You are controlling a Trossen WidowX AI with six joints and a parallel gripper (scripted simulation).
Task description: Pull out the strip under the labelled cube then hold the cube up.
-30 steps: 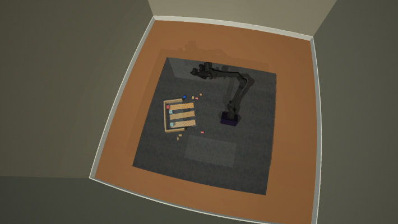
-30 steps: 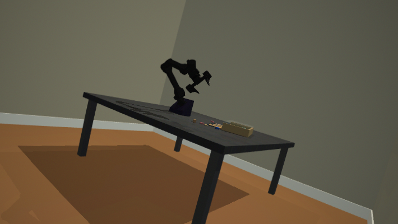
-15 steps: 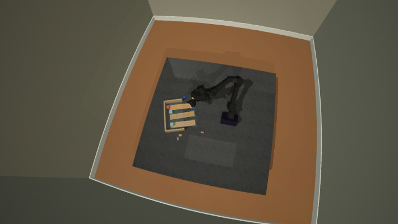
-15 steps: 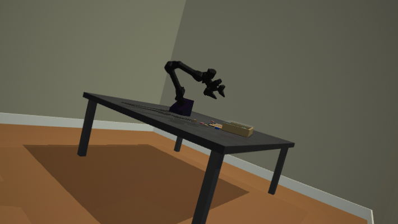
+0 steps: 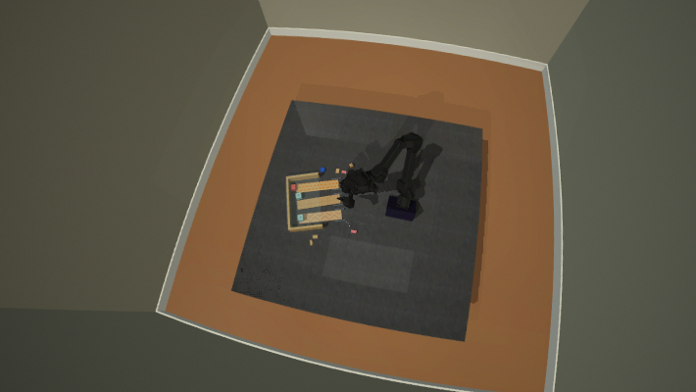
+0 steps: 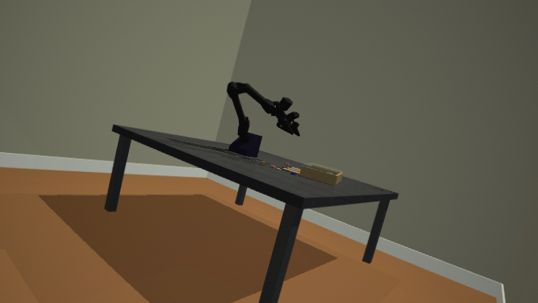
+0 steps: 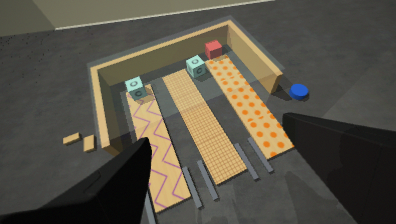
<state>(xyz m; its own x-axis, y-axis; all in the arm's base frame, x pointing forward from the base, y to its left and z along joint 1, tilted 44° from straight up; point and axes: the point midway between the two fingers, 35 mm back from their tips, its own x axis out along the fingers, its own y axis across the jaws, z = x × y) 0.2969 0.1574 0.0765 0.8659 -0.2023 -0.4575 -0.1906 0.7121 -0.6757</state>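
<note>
A wooden three-walled tray (image 7: 165, 50) (image 5: 289, 206) (image 6: 322, 175) holds three strips side by side: a zigzag strip (image 7: 157, 145) (image 5: 321, 217), a grid strip (image 7: 205, 130) (image 5: 319, 201) and an orange dotted strip (image 7: 250, 110) (image 5: 319, 186). A teal marked cube (image 7: 135, 85) (image 5: 300, 218) sits on the far end of the zigzag strip. A second teal marked cube (image 7: 196, 65) (image 5: 298, 196) stands at the far right corner of the grid strip. A red cube (image 7: 213, 48) (image 5: 293, 187) sits at the far end of the dotted strip. My gripper (image 7: 216, 132) (image 5: 345, 196) (image 6: 293, 129) is open and empty, high above the strips' near ends.
A blue disc (image 7: 299, 90) (image 5: 323, 170) lies outside the tray's right wall. Small wooden blocks (image 7: 71, 138) (image 5: 314, 237) lie outside the left wall. Short grey bars (image 7: 205, 180) lie between the strips' near ends. Small pink pieces (image 5: 353, 231) lie on the table. The arm's base (image 5: 402, 208) stands behind.
</note>
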